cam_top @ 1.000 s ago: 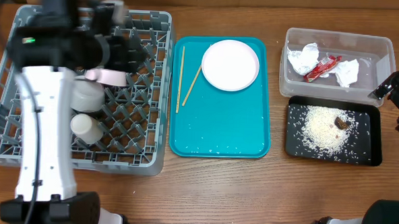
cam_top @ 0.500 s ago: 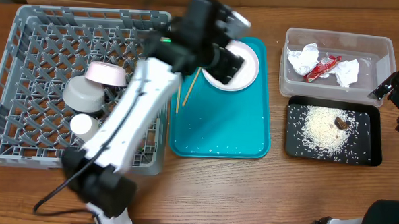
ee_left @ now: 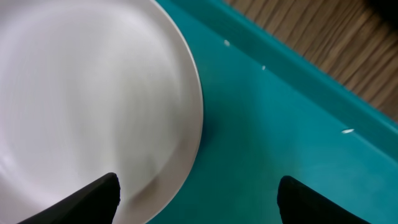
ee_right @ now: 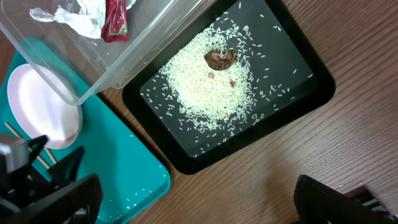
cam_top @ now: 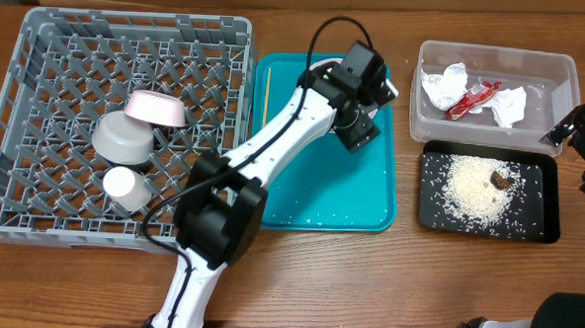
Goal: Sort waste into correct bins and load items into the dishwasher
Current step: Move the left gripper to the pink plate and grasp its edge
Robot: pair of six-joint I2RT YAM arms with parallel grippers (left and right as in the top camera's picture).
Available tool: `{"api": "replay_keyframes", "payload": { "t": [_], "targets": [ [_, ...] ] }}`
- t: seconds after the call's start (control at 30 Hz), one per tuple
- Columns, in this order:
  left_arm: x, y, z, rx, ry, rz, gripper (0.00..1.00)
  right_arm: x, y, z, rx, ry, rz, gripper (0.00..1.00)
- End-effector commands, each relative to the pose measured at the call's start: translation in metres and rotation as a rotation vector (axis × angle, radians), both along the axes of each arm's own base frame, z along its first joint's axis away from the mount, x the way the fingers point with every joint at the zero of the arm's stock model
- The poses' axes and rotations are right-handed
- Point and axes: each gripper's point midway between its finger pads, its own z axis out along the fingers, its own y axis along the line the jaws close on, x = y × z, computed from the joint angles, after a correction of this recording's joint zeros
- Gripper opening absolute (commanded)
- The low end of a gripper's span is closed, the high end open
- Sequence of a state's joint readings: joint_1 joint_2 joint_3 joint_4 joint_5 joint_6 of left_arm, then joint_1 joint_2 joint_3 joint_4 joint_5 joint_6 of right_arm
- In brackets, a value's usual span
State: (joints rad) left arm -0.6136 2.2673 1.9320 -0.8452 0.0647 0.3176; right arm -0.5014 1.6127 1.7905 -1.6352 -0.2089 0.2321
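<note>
The left gripper (ee_left: 199, 185) stands released, straddling the three-o'clock rim of the round white plate (ee_left: 87, 93) in its wrist view, the arm hiding it overhead; the right gripper (ee_right: 198, 185) gapes too

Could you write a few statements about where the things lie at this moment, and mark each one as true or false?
1. The red wrapper lies in the clear tub. True.
2. The left gripper is open above the rim of the white plate on the teal tray. True.
3. The brown lump lies in the clear tub. False: it sits on the rice in the black tray.
4. The white cup stands on the teal tray. False: it is in the grey rack.
</note>
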Motion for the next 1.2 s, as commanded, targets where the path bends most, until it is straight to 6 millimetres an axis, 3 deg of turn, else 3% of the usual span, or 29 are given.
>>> {"api": "replay_keyframes", "payload": {
  "t": [0.0, 0.17, 0.3, 0.37, 0.57, 0.67, 0.73, 0.83, 0.93, 1.17],
  "targets": [
    [-0.002, 0.004, -0.022, 0.039, 0.037, 0.008, 0.82, 0.000, 0.000, 0.010, -0.022, -0.030, 0.000, 1.00],
    [-0.008, 0.007, -0.035, 0.064, 0.072, 0.006, 0.77, 0.000, 0.000, 0.010, -0.022, -0.031, 0.000, 1.00],
    [-0.012, 0.010, -0.037, 0.080, 0.087, 0.007, 0.57, 0.000, 0.000, 0.010, -0.022, -0.031, 0.000, 1.00],
    [-0.017, 0.014, -0.040, 0.093, 0.108, 0.007, 0.52, 0.000, 0.000, 0.010, -0.022, -0.030, 0.000, 1.00],
    [-0.030, 0.024, -0.057, 0.132, 0.150, 0.006, 0.54, 0.000, 0.000, 0.010, -0.022, -0.031, 0.000, 1.00],
    [-0.032, 0.026, -0.060, 0.139, 0.158, 0.007, 0.50, 0.000, 0.000, 0.010, -0.022, -0.031, 0.000, 1.00],
    [-0.032, 0.026, -0.060, 0.138, 0.157, 0.007, 0.44, 0.000, 0.000, 0.010, -0.022, -0.031, 0.000, 1.00],
    [-0.032, 0.025, -0.060, 0.138, 0.157, 0.007, 0.23, 0.000, 0.000, 0.010, -0.022, -0.031, 0.000, 1.00],
    [-0.029, 0.024, -0.057, 0.131, 0.149, 0.007, 0.04, 0.000, 0.000, 0.010, -0.022, -0.031, 0.000, 1.00],
    [-0.013, 0.010, -0.021, 0.083, 0.089, 0.011, 0.04, 0.000, 0.000, 0.010, -0.022, -0.031, 0.000, 1.00]
  ]
}}
